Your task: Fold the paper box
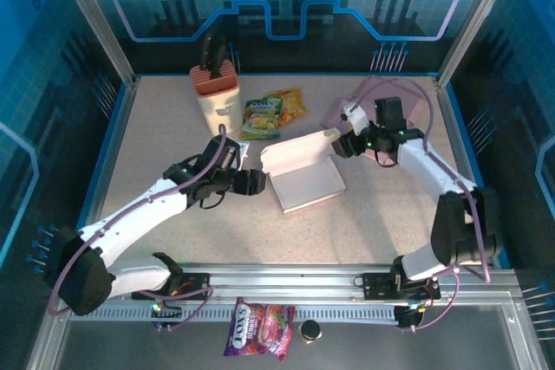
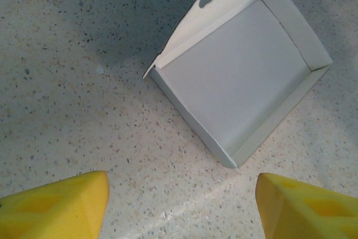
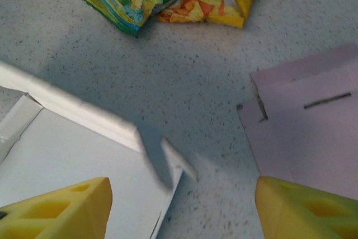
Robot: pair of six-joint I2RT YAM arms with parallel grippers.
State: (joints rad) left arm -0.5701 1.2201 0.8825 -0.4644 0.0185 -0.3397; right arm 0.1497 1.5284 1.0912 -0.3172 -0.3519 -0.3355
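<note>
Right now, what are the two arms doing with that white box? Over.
Left gripper open, near the white box. Right gripper open by its half-raised lid. Box not yet folded shut. Snack bags behind, out of the way.

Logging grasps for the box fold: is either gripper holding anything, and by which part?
Nothing is held. The left gripper is open, short of the box; the right gripper is open near its lid, not gripping it.
</note>
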